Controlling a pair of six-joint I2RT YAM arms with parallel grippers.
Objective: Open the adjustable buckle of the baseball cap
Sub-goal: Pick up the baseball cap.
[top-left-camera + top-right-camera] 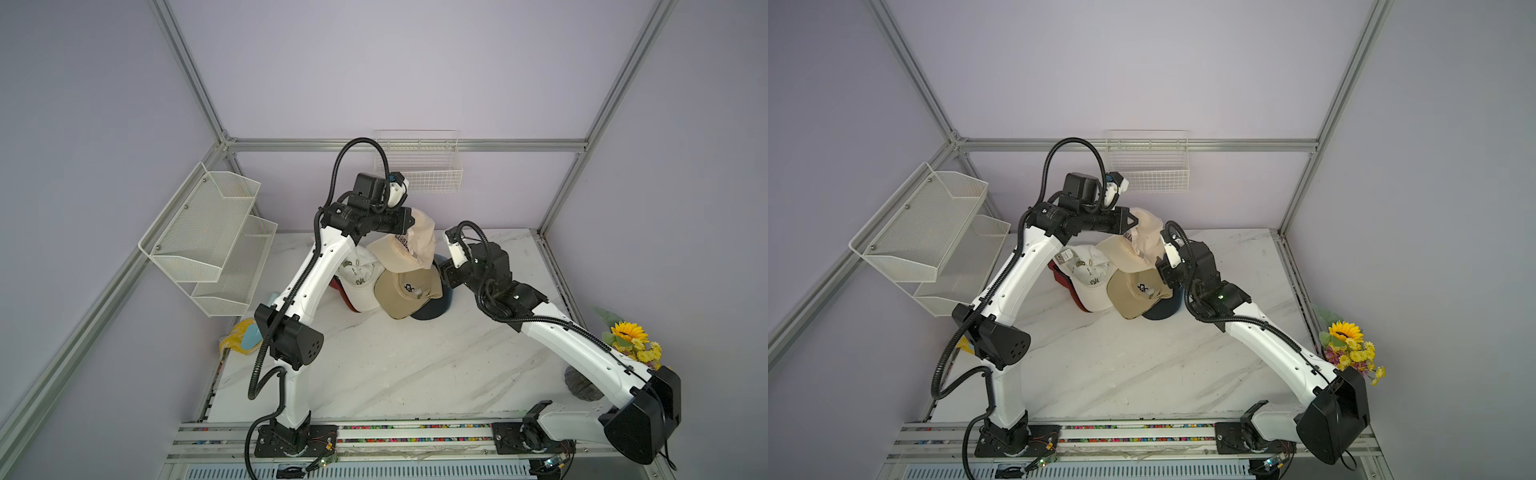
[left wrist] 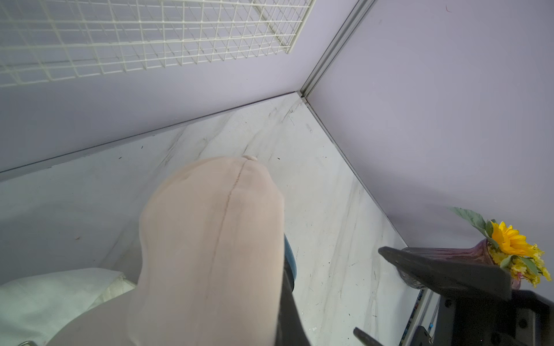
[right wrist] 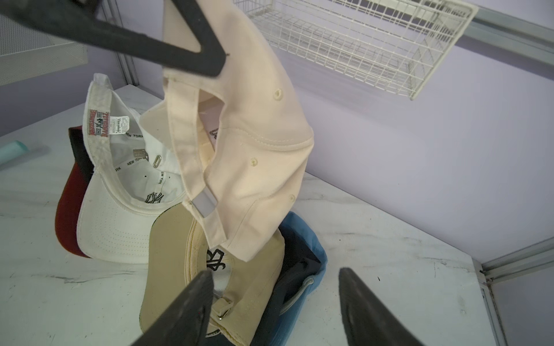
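1. Left wrist view: we see the crown of the cream cap (image 2: 209, 239) filling the foreground, hanging clear above the marble table (image 2: 329, 194).
2. In both top views the white cap (image 1: 361, 286) lies upturned at the left of the pile. We judge it is not the one in play.
3. The left gripper (image 1: 409, 224) is clamped on the cream cap's rear edge and holds it up over the tan cap (image 1: 405, 291).
4. In the right wrist view the strap (image 3: 186, 134) runs down across the back opening to the metal buckle (image 3: 204, 203). The buckle looks closed and faces the right arm.
5. The right gripper (image 3: 275, 271) stands wide and empty, below the buckle and near it, touching nothing we can see.
6. We judge that the cap is presented and the buckle not yet worked. The next move calls for the right gripper to rise to the buckle, narrow onto its flap and lever it up while the left holds firm. The hanging cap may swing away.
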